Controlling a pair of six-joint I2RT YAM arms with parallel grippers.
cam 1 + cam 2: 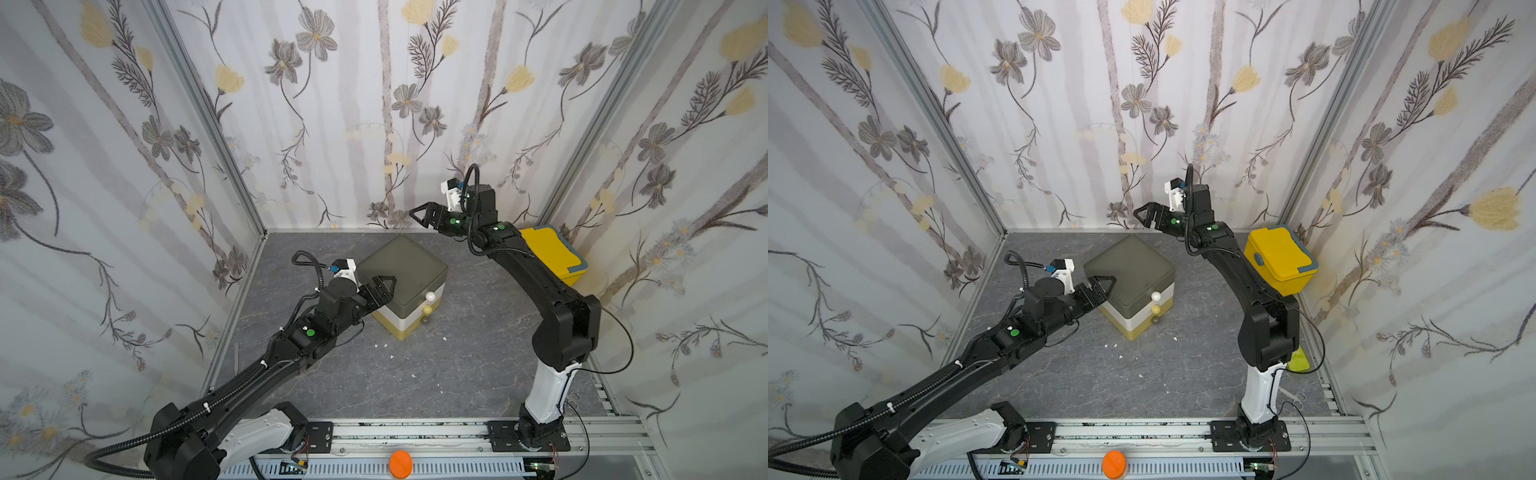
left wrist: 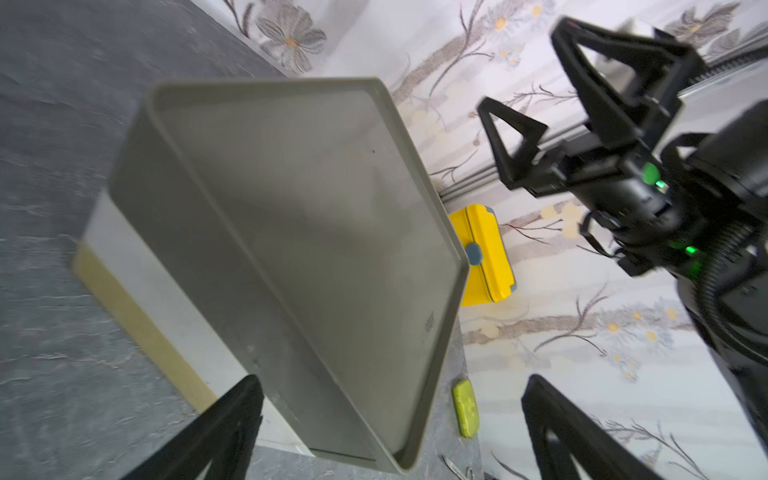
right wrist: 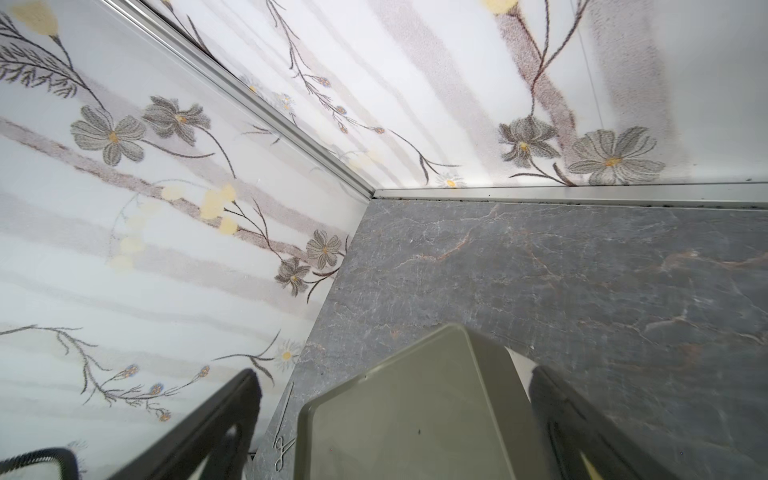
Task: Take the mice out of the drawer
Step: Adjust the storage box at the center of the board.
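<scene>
Both gape empty: olive-topped three-tier plastic drawer box (image 1: pixel 409 266) just under left hand (image 1: pixel 388 289), below right hand (image 1: pixel 417 216), prob. poised to brace & open shut tiers.

Three walls close in the space, all papered in a pale design of washed grey-brown stripes, grey flowers and soft yellow blooms: the back wall (image 1: pixel 365 104), the left wall (image 1: pixel 83 216) and the right wall (image 1: pixel 685 232). Silver metal posts stand in the two far corners, one at the left (image 1: pixel 209 120) and one at the right (image 1: pixel 600 108). A metal strip (image 3: pixel 582 192) runs along the foot of the back wall. The table (image 1: pixel 457 365) is a dark grey slab veined like marble, with a few white flecks (image 1: pixel 391 356) near its middle. A silver aluminium rail (image 1: pixel 415 432) runs along its near edge, with an orange disc (image 1: pixel 400 463) just beyond it. The light is even, and shadows are soft.
</scene>
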